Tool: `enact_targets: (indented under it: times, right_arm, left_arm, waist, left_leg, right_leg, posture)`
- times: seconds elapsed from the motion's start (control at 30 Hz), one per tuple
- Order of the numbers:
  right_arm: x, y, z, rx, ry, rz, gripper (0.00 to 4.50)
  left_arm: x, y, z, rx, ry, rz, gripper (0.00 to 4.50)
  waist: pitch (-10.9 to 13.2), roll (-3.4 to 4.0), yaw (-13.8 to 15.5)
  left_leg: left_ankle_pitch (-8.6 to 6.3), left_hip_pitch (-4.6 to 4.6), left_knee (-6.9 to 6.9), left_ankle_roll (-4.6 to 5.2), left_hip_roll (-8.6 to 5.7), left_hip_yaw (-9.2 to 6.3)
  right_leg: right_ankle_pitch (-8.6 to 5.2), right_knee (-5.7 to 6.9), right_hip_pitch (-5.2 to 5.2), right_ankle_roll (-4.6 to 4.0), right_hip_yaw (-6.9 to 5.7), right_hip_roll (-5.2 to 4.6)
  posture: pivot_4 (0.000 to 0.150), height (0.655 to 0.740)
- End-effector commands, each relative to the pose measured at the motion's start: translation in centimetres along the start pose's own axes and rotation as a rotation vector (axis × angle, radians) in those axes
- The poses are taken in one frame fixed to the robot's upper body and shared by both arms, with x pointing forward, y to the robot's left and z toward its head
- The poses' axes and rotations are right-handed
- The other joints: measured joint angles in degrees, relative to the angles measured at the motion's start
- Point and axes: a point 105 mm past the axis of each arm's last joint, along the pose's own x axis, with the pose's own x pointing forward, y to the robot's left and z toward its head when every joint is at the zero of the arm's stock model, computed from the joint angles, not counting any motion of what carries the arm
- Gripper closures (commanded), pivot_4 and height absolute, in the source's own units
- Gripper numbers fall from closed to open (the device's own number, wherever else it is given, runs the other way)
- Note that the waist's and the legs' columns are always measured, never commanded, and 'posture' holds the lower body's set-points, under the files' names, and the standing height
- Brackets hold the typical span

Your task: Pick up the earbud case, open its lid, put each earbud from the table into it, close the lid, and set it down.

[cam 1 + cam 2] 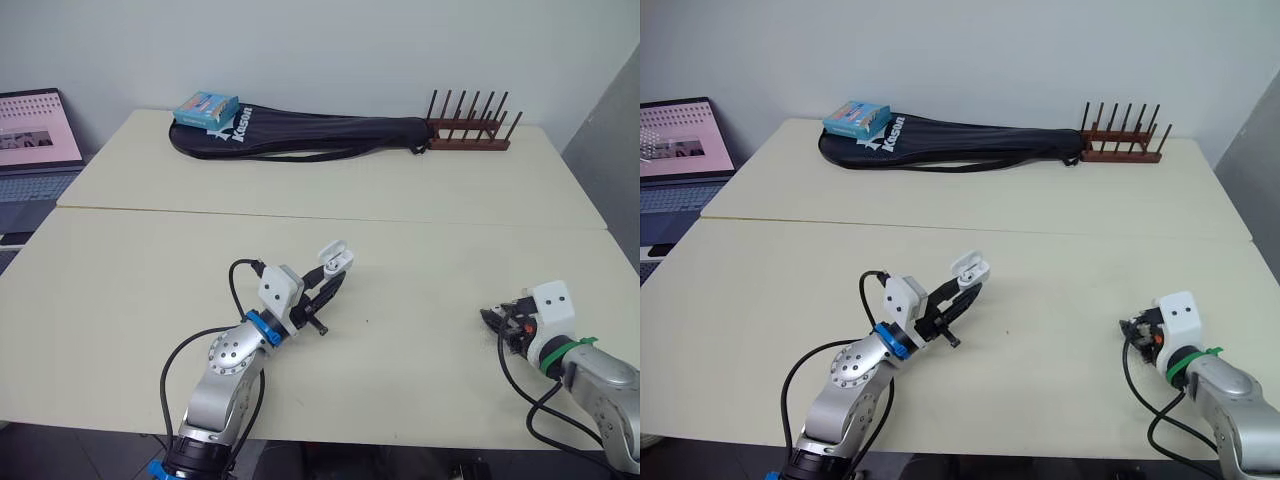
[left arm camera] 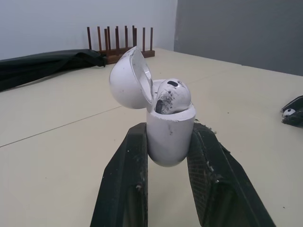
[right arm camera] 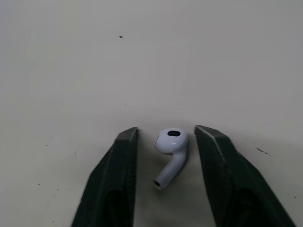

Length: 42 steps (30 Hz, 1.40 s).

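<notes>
My left gripper (image 1: 330, 285) pinches the earbud case (image 2: 170, 137) by its lower body, off the table (image 3: 142, 56). Its lid (image 2: 125, 80) is swung open, with one earbud (image 2: 173, 94) seated inside. My right gripper (image 3: 166, 129) stands spread around the second earbud (image 3: 171, 144) on the table. It looks light and slick, so I'd pinch its bulb gently.

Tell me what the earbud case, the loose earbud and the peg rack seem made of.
Earbud case: likely hard white plastic, glossy; smooth moulded curves with dark scuffs. Earbud on the table: seemingly the same glossy white plastic, by its sheen. Peg rack: probably wood, matte reddish-brown, thin round pegs.
</notes>
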Motion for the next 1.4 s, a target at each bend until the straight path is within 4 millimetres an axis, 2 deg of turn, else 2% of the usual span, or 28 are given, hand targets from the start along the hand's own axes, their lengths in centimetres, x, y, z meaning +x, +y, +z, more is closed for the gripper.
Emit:
enact_targets:
  times: [0.03,0.07,0.2,0.3,0.43,0.6,0.8,0.97,1.23,1.4]
  right_arm:
    - [-0.6,-0.5,0.1,-0.011,0.030,-0.005,3.77]
    - [-0.7,-0.6,0.4,-0.030,0.032,0.007,4.07]
    - [-1.2,-0.3,2.0,-0.146,0.042,0.129,4.11]
    - [-2.5,0.6,2.8,-0.384,0.083,0.362,4.11]
    - [-3.8,0.2,1.9,-0.685,0.167,0.579,4.11]
    - [-5.4,-0.6,0.1,-0.941,0.243,0.842,4.11]
    - [-5.7,-1.2,-0.8,-1.040,0.291,1.017,4.11]
    - [-4.7,-1.3,-0.9,-1.095,0.320,1.062,4.11]
    - [-4.2,-1.1,-1.9,-1.139,0.336,1.132,4.11]
    - [-3.7,-0.8,-1.7,-1.185,0.279,1.115,2.32]
  left_arm:
    - [0.2,-0.4,1.4,0.026,-0.047,-0.010,3.73]
    - [0.1,-0.4,1.4,0.026,-0.046,-0.009,3.73]
    - [0.1,-0.5,1.3,0.026,-0.044,-0.010,3.73]
    - [0.0,-0.7,1.3,0.022,-0.042,-0.011,3.73]
    - [-0.4,-1.1,1.2,0.013,-0.034,-0.005,3.73]
    - [-0.9,-1.5,1.0,0.003,-0.024,0.005,3.73]
    - [-1.0,-1.7,1.0,0.003,-0.020,0.009,3.73]
    - [-1.2,-1.6,1.0,0.009,-0.018,0.012,3.73]
    - [-1.3,-1.7,1.2,0.010,-0.014,0.013,3.73]
    - [-1.3,-1.7,1.2,0.007,-0.010,0.011,3.73]
  waist:
    - [0.0,0.00,0.0]
    - [0.0,0.00,0.0]
    - [0.0,0.00,0.0]
    - [0.0,0.00,-0.1]
    - [0.0,-0.04,-0.1]
    - [0.0,-0.06,-0.1]
    - [0.1,-0.06,-0.1]
    - [0.1,-0.05,-0.2]
    - [0.1,-0.04,-0.2]
    - [0.1,-0.04,-0.2]
  left_leg:
    - [0.00,0.00,0.00,0.00,0.00,-0.01]
    - [0.00,-0.01,0.00,0.00,-0.01,-0.01]
    - [0.00,-0.02,0.00,0.00,-0.02,0.01]
    - [-0.01,-0.01,-0.01,0.01,-0.03,0.07]
    - [-0.01,0.01,-0.02,0.02,-0.02,0.05]
    - [-0.01,0.04,0.02,0.02,-0.03,0.08]
    - [-0.01,0.48,0.00,0.02,0.00,0.08]
    - [-0.01,0.62,0.00,0.02,0.02,0.10]
    - [-0.01,0.65,0.01,0.02,0.08,0.06]
    - [-0.01,0.84,0.00,0.02,0.08,0.07]
  right_leg:
    - [0.00,0.00,0.00,0.00,-0.01,0.00]
    - [0.00,-0.01,0.00,0.00,-0.01,0.00]
    - [0.00,-0.03,-0.02,0.00,-0.02,0.00]
    - [0.00,-0.01,-0.06,0.00,-0.03,0.00]
    - [0.00,-0.05,-0.05,0.00,-0.05,0.01]
    - [0.00,-0.07,0.02,0.00,-0.05,-0.01]
    - [0.00,-0.11,0.44,-0.01,-0.02,-0.02]
    - [0.00,-0.10,0.51,-0.01,0.02,-0.02]
    - [0.01,-0.10,0.56,-0.02,0.06,-0.04]
    - [0.00,-0.13,0.77,-0.02,0.10,-0.04]
  posture:
    - [0.150,0.7274]
    - [0.150,0.7274]
    - [0.150,0.7274]
    - [0.150,0.7274]
    - [0.150,0.7274]
    - [0.150,0.7274]
    - [0.150,0.7274]
    - [0.150,0.7274]
    - [0.150,0.7274]
    - [0.150,0.7274]
